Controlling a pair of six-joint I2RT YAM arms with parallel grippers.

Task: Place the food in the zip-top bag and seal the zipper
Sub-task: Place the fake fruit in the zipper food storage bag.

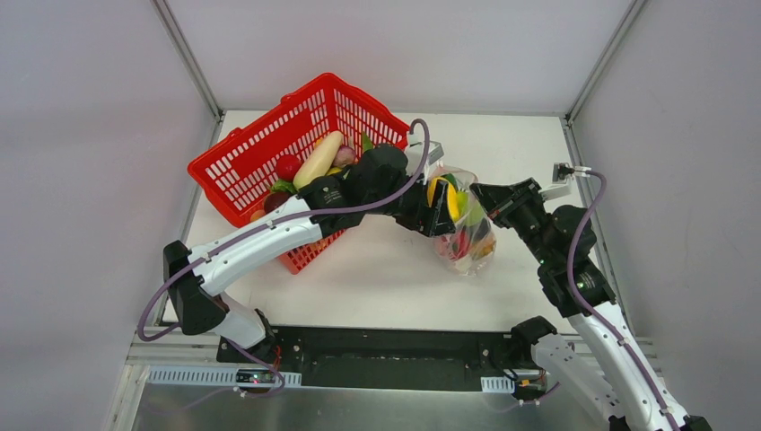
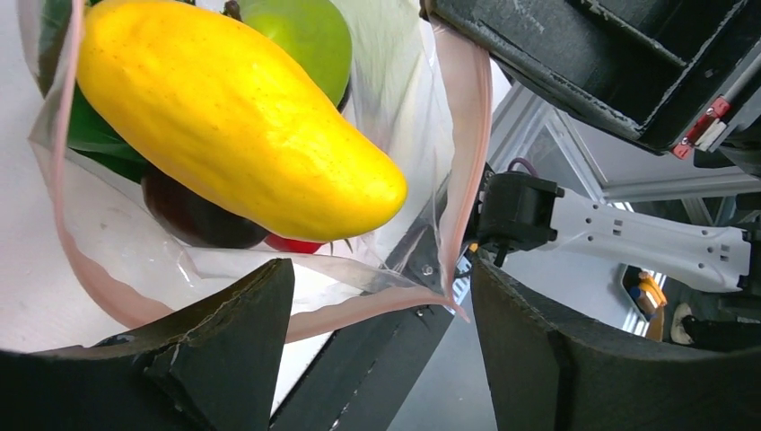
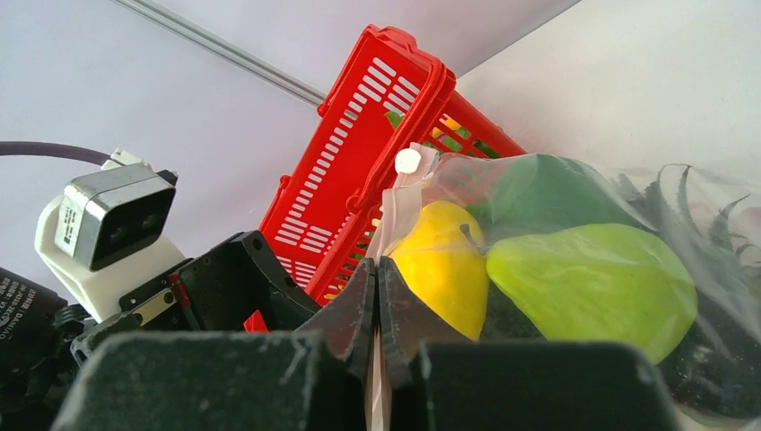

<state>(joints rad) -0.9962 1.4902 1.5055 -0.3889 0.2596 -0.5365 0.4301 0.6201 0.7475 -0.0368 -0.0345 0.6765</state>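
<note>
**Left gripper** (image 2: 381, 301): the jaws stand part open with nothing gripped between the pads. A corner of the pink zipper (image 2: 467, 135) hangs in the gap and appears to touch neither pad.

**Right gripper** (image 3: 377, 274): pinched flat on a thin fold of the zip-top bag (image 1: 468, 241) at its mouth edge. This is the only grip on the bag.

**Bag:** it hangs between the two wrists, just beside the red mesh basket (image 1: 242, 171). Whether its bottom rests on the table (image 1: 386, 278) cannot be confirmed.

**Contents:** a yellow mango-shaped fruit (image 2: 242, 117) sits high, close to the mouth, with a green fruit (image 3: 592, 287) beside it and dark and red pieces below.

**Basket:** it holds further food, including a white radish (image 1: 319, 160). The mouth of the bag is unsealed.

**Risks, as judged:**
- With a single pinch on floppy film, the mouth may sag or fold shut, blocking further loading.
- The mango lies so near the opening that a tilt or tug could roll it out.
- Closing the zipper over the mango would trap the strip against the fruit and leave a gap.
- The fold may slip from the right pads under the load, dropping the bag.
</note>
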